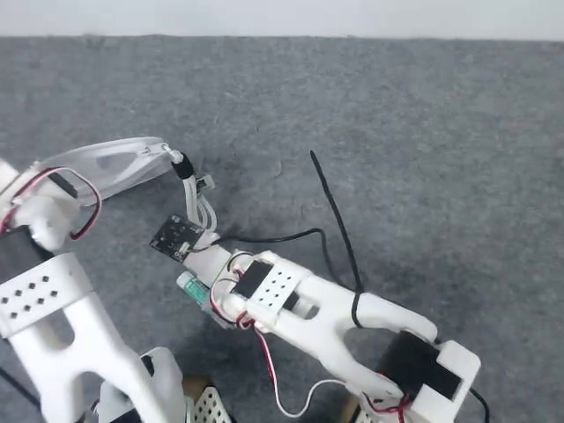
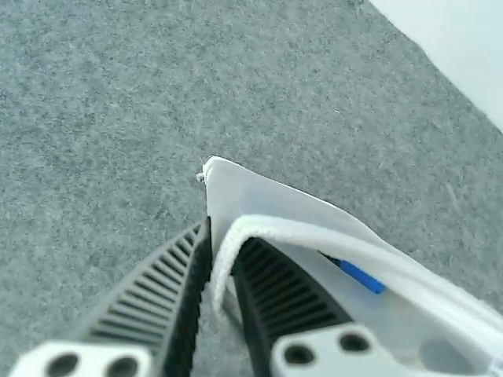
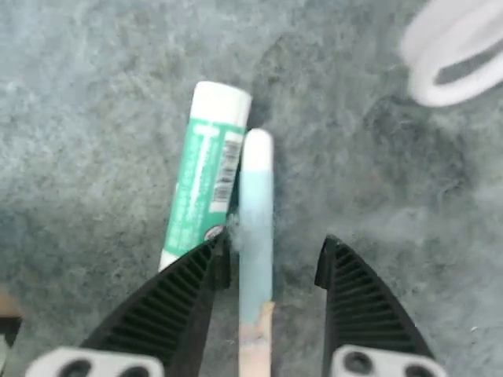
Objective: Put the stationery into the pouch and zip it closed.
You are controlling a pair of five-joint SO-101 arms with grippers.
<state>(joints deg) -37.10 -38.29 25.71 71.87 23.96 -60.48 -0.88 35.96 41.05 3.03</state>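
We note left gripper (image 2: 212, 239) clenched on pouch (image 2: 271, 206), right gripper (image 3: 277, 243) released about the pen (image 3: 255, 208) — closing may drag the neighbouring glue stick (image 3: 206, 181).

A grey felt-like mat (image 1: 414, 115) covers the table. Along its far edge runs a pale, plain wall (image 1: 282, 16), evenly lit.

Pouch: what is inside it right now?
A blue item shows through the translucent wall of the pouch. The rest of the inside is hidden by that wall and by the left claw pinching the rim.
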